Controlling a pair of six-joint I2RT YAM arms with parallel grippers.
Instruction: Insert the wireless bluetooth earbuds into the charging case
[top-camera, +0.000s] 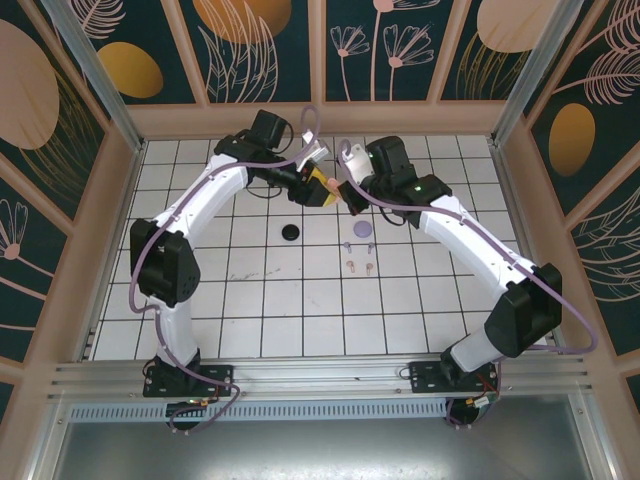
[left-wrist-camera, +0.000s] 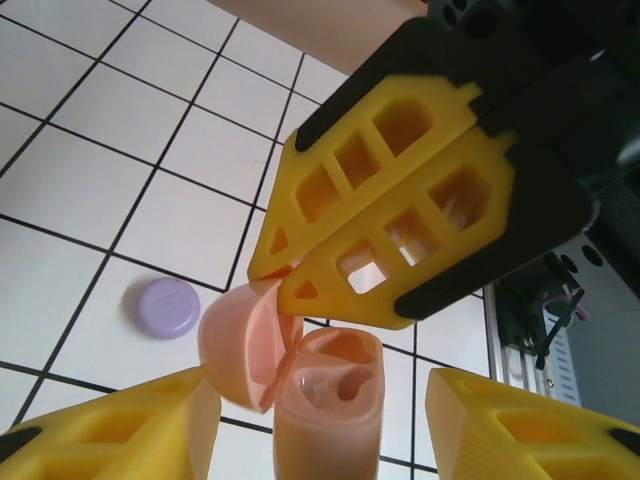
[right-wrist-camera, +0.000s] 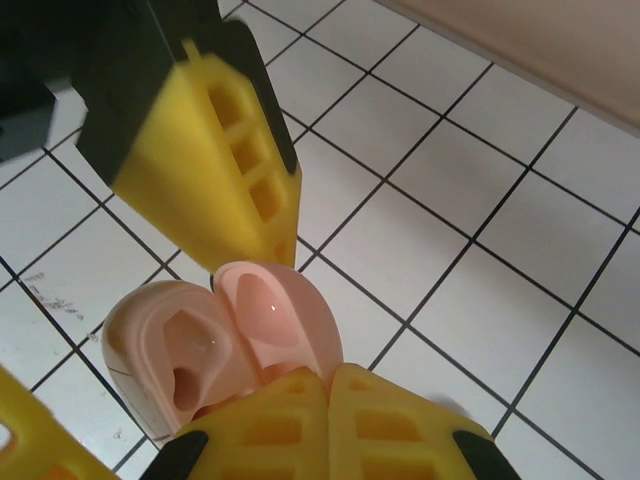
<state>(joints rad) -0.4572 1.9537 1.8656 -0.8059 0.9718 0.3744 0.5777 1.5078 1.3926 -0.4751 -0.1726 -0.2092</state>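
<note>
Left tool (top-camera: 322, 186) and right tool (top-camera: 349, 194) meet tip to tip above the far tabletop (top-camera: 250, 310). Tiny earbuds (top-camera: 352, 265) lie loose on it beside a lavender case (top-camera: 363, 231), with a black case (top-camera: 291, 232) well to their left. Left wrist view: left tool roughly half open, its fingers (left-wrist-camera: 120, 430) flanking the pink charging case (left-wrist-camera: 330, 400), whose lid (left-wrist-camera: 235, 345) is swung open. A gap shows at one finger, so the grip cannot be confirmed. Right wrist view: right tool fully closed, fingertips (right-wrist-camera: 300, 420) against the lid, the case base visible beside it.
</note>
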